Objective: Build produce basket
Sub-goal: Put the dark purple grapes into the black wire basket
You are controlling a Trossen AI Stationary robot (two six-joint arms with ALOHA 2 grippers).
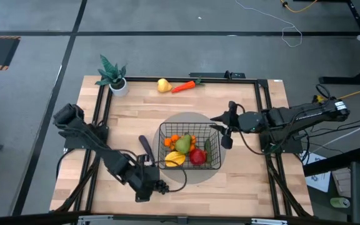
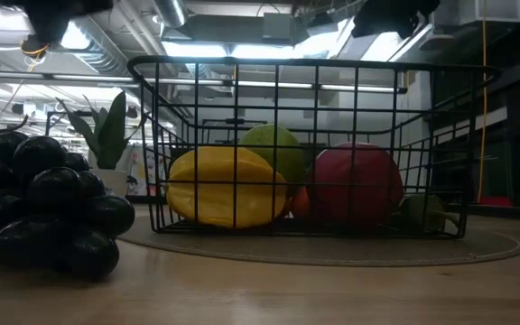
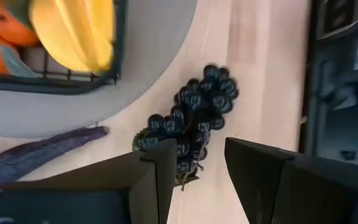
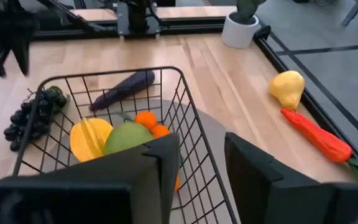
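Left gripper spread, unladen, just above grapes; bare wood beyond. Right gripper parted over basket rim.

The basket sits on a round mat at the middle of the bench. In it lie a star fruit at the near left, an apple at the near right, a pear between them and oranges farther back. Just left of the basket lies the eggplant. The grapes lie near my left end effector, at the near left. At the far edge, a second pear touches the carrot; the potted plant stands left of them. My right end effector hangs at the basket's right side.
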